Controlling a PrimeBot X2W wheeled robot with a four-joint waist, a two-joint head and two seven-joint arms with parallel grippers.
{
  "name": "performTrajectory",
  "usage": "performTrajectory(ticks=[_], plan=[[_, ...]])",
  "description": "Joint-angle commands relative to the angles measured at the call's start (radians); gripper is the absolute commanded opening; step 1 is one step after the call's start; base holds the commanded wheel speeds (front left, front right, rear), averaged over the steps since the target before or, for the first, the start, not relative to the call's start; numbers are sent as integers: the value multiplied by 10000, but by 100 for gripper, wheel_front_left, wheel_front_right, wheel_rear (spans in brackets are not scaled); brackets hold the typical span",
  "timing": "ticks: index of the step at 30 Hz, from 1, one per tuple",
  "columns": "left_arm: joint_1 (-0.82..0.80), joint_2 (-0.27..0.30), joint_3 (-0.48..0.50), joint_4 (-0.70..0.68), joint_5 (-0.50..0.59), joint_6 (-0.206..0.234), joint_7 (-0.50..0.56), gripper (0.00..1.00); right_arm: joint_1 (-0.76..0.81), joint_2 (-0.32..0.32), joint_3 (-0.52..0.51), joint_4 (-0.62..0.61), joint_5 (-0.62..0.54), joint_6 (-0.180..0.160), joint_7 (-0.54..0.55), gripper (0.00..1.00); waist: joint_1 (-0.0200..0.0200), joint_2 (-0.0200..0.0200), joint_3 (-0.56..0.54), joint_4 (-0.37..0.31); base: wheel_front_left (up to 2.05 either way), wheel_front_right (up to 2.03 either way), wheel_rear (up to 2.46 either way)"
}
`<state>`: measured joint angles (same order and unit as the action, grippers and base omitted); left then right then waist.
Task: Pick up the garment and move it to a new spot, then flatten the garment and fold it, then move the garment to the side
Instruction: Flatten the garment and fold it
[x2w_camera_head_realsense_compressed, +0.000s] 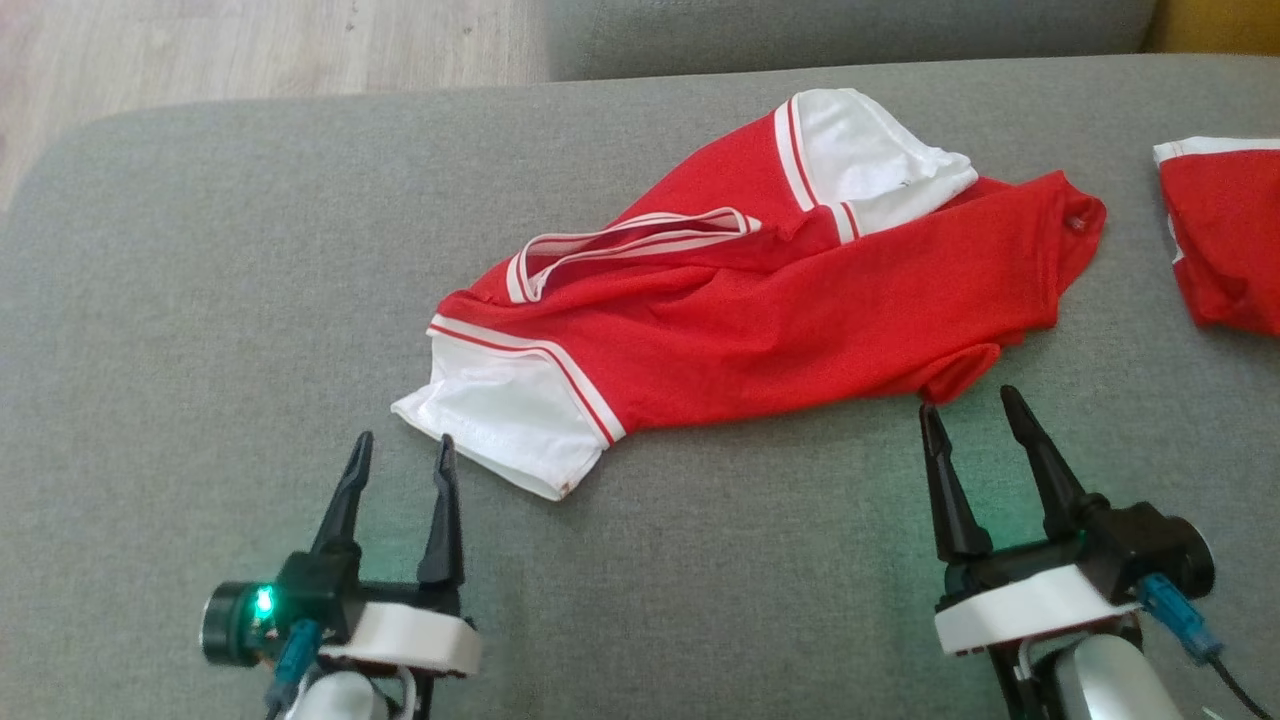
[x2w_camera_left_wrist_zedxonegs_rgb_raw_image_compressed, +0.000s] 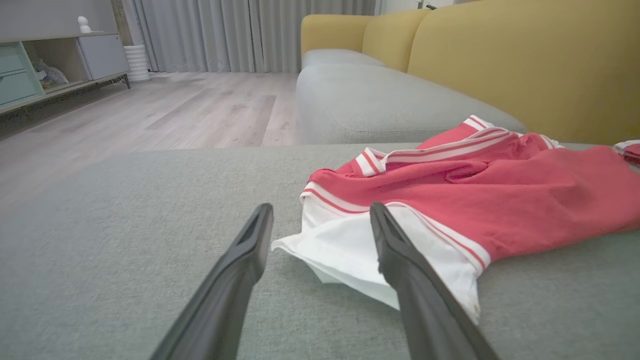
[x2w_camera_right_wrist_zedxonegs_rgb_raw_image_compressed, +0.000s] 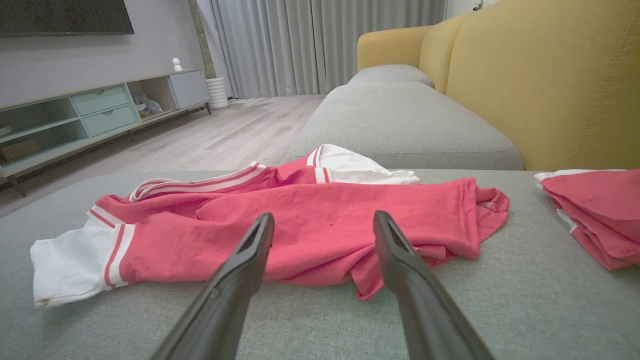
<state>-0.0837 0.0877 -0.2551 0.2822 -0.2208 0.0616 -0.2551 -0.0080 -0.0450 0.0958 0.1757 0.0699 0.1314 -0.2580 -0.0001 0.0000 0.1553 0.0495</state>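
The left pincer (x2w_camera_head_realsense_compressed: 402, 442) stands wide open and empty, just left of the near white sleeve of the garment (x2w_camera_head_realsense_compressed: 760, 330). The garment, red with white sleeves and striped trim, lies rumpled on the grey cushion (x2w_camera_head_realsense_compressed: 200, 300). By its near right hem the right pincer (x2w_camera_head_realsense_compressed: 969, 401) gapes, holding nothing. Further right, apart, lies a folded red piece (x2w_camera_head_realsense_compressed: 1225, 240).

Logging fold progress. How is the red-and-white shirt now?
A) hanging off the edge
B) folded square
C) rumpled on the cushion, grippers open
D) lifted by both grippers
C: the shirt lies rumpled on the cushion, with left gripper and right gripper both open.
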Motion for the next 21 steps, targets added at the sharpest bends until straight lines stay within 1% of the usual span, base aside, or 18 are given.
performTrajectory(ticks=[1,3,7,12,16,21], plan=[[-416,73,493,-54,353,94,-66,100,-248,-53,291,-237,-63,-7,-38,100,1,0,26,4,0,0,0],[-633,87,633,463,464,88,-66,100,-288,-53,341,-219,-67,-7,-38,100,1,0,82,-21,0,0,0],[-1385,321,820,1644,713,50,-66,100,-376,-53,489,-150,-68,-7,-38,100,1,0,211,-176,0,0,0],[-2281,582,1067,2640,793,-90,-66,100,-452,-53,526,-116,-68,-7,-38,100,1,0,436,-422,0,0,0],[-2798,794,1143,3745,917,-38,-66,100,-534,-53,584,-104,-87,-7,-38,100,1,0,605,-591,0,0,0],[-3000,902,984,4763,1026,-300,-66,100,-601,-53,607,-93,-108,-7,-38,100,1,0,676,-755,0,0,0]])
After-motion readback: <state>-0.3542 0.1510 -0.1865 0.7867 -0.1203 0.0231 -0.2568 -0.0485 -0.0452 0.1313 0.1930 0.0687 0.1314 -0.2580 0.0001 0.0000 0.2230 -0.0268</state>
